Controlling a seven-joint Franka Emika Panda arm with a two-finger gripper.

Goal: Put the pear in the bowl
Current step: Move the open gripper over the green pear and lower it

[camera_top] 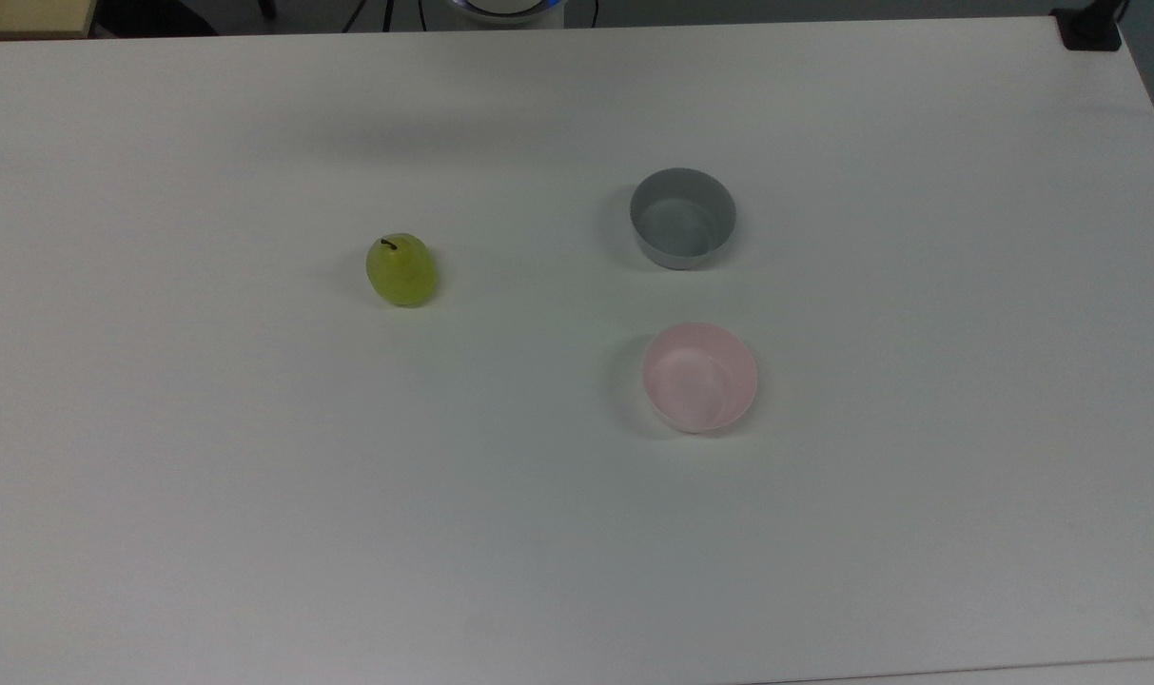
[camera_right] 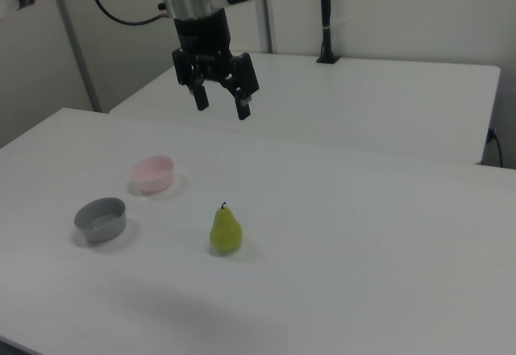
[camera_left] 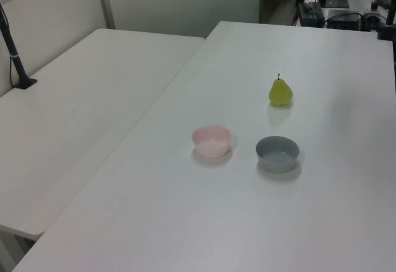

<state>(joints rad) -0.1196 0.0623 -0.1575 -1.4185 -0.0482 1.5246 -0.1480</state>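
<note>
Pear (camera_right: 226,231) first: in the right view it stands upright on the white table (camera_right: 387,242), stem up, nearest the camera and well apart from both bowls. You see it in the top view at the top view's left, with bare tabletop all round it, so nothing crowds an approach from above.

Further back in the right view, toward the right view's left, sit the grey bowl (camera_right: 101,219) and, beyond it, the pink bowl (camera_right: 153,173), both empty. They lie near each other but not touching. Your target is the pink one, so mind which rim you aim for when carrying.

Nearer the camera than the bowls and highest, the gripper (camera_right: 221,102) hangs in the air above the table, pointing down, its two fingers spread apart and holding nothing. It is well above the pear and off toward your base.

You are at the reach step: nothing is grasped yet. Next, by my reading, you bring the spread fingers over the pear, descend so they straddle its wider lower body, and close there; the tapered neck would likely slip.
</note>
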